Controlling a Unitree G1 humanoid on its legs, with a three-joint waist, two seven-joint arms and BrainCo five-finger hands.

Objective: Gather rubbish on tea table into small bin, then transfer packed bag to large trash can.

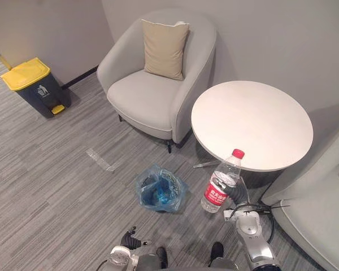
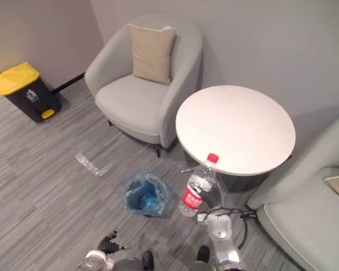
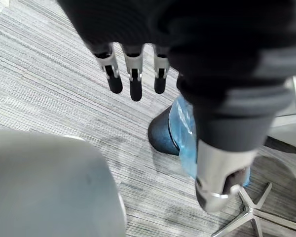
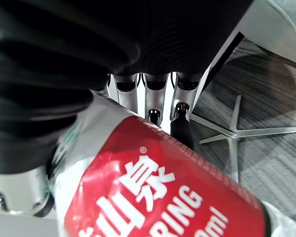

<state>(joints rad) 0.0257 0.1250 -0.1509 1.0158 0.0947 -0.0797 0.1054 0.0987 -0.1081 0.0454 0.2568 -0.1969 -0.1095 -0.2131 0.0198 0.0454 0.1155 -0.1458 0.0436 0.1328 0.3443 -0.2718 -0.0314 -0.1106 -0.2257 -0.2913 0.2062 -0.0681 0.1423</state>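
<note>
Right robot hand (image 4: 155,101) curled round a tilted water bottle (image 1: 222,183) at the worktop's (image 1: 254,118) near edge; left robot hand (image 3: 133,74) low, spread, holding nothing; blue-bagged small bin (image 1: 158,189) on the floor nearby; yellow-lidded trash can (image 1: 37,87) by the wall.

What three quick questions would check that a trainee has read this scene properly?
1. True or false: the right hand holds the bottle, and the left hand holds nothing.
2. What colour is the lid of the trash can? A yellow, B red, C green.
3. Fill in: the bin is lined with a ___ bag.

Key: 1 true; 2 A; 3 blue.
</note>
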